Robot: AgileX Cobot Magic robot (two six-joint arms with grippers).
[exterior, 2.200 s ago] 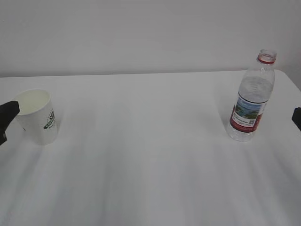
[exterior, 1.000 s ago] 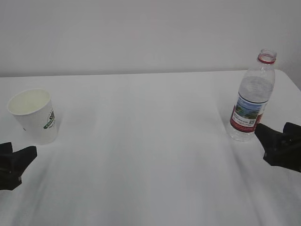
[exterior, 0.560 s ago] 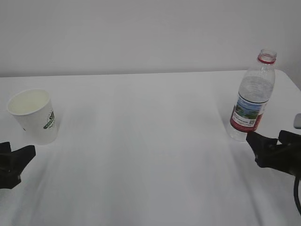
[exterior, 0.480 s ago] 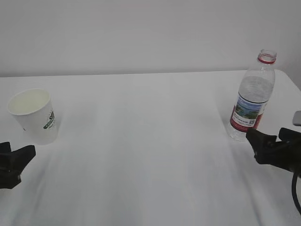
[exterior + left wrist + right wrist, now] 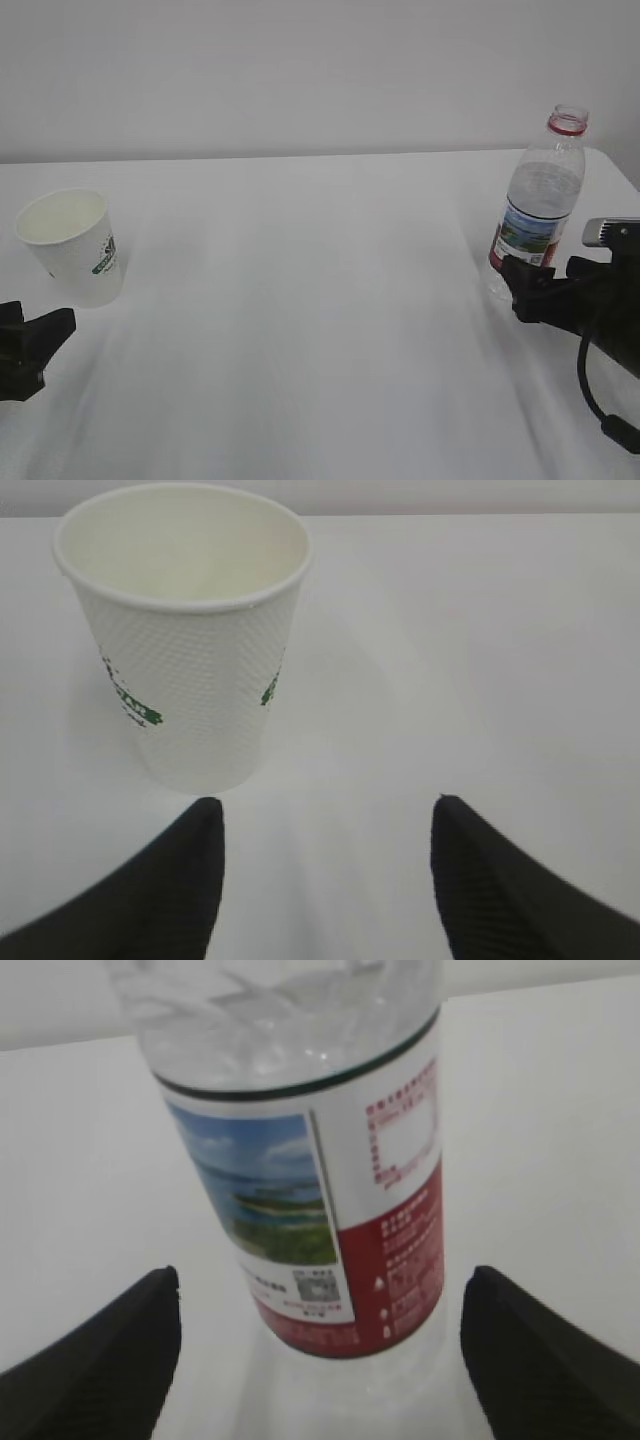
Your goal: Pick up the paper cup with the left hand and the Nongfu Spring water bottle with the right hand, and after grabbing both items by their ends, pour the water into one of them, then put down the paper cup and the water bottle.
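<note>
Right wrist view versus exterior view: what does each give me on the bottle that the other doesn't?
Only the right wrist view: the open right hand straddling the Nongfu Spring water bottle, gaps either side, label print readable.

Only the exterior view: the uncapped mouth and red neck ring, the paper cup, the left hand short of it.

Both: bottle upright on the table, ungripped.

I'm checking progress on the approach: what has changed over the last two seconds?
The right hand came in from the right edge up to the Nongfu Spring water bottle, jaws open. The left hand dropped below the paper cup. Cup and bottle stayed put; nothing is gripped.
</note>
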